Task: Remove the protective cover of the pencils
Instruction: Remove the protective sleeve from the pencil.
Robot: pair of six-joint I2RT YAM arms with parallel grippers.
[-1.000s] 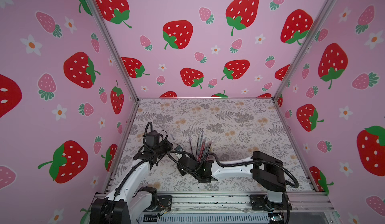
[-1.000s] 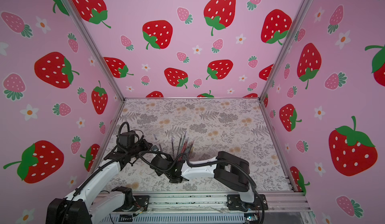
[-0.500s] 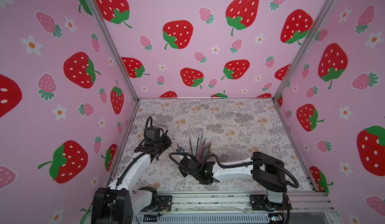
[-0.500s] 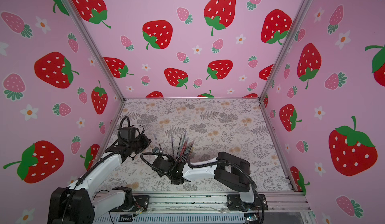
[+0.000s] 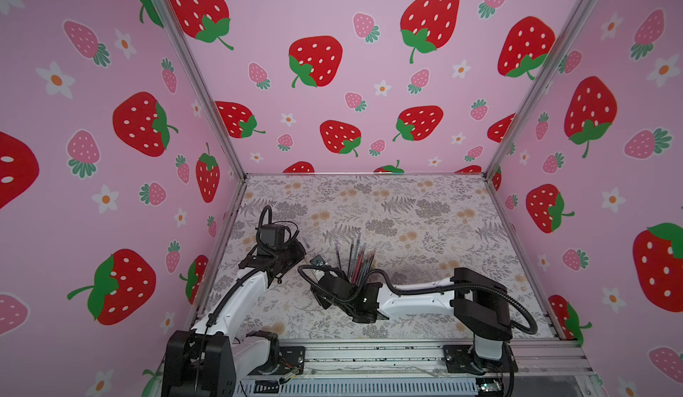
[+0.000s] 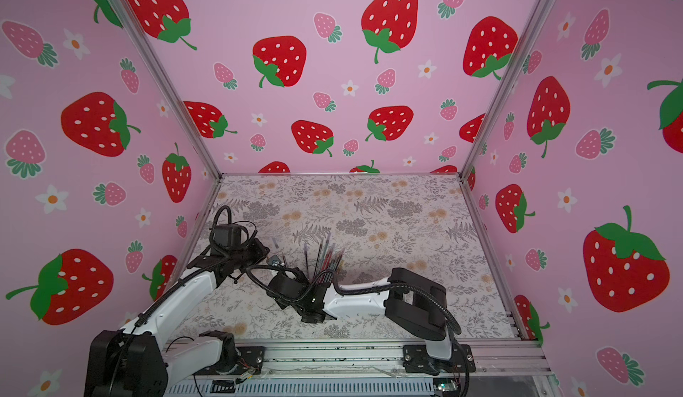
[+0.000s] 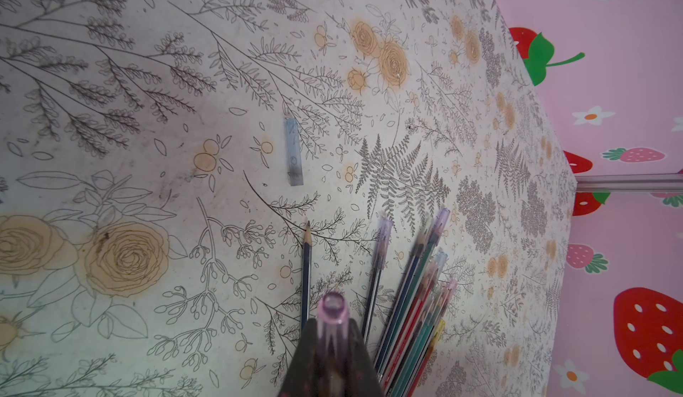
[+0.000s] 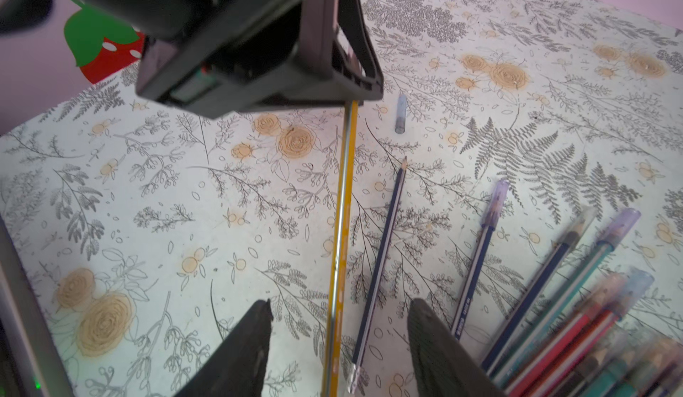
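Right wrist view, right gripper (image 8: 339, 314): jaws spread, gripping nothing. A yellow pencil (image 8: 342, 210) runs lengthwise through the gap. Its far end reaches the left gripper (image 7: 332, 354), whose fingers are pressed together on a clear pink cap (image 7: 333, 308); whether that cap is free of the tip cannot be told. Just beside the yellow pencil: bare navy pencil (image 8: 380, 258), sharpened point exposed. Beyond that point: loose blue-tinted cap (image 8: 400, 114), flat on the floral table (image 8: 148, 177). Further out: capped pencils (image 8: 576, 295), fanned and overlapping, caps on. Both top views: fan lies on the table's near half, beside the right arm.
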